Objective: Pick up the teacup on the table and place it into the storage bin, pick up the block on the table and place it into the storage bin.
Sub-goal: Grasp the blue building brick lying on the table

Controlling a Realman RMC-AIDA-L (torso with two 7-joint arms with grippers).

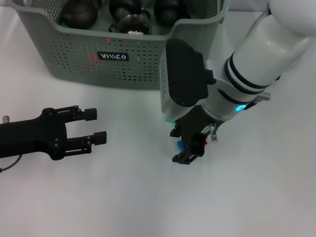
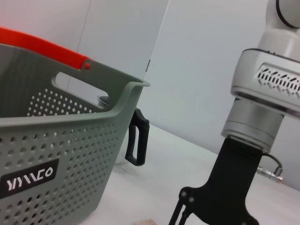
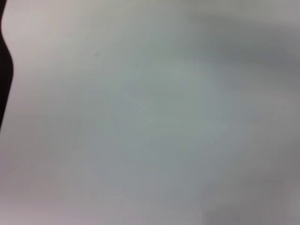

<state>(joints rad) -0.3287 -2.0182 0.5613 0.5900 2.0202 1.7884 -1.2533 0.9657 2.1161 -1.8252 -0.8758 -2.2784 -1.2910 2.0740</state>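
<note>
The grey-green storage bin (image 1: 123,59) stands at the back of the table, its black label facing me. Several dark round vessels (image 1: 79,15) and a glass carafe (image 1: 131,22) lie inside it; no teacup shows on the table. My right gripper (image 1: 183,146) points down at the table in front of the bin's right corner, right over a small block (image 1: 178,144) of which only blue and red bits show. My left gripper (image 1: 98,126) hovers open and empty at the left, apart from everything. The right wrist view holds only blurred white table.
In the left wrist view the bin's wall (image 2: 56,154) fills the left, with another vessel's black handle (image 2: 137,138) behind its corner and the right arm's black gripper body (image 2: 229,183) close by. A small teal piece (image 1: 169,120) lies by the right wrist.
</note>
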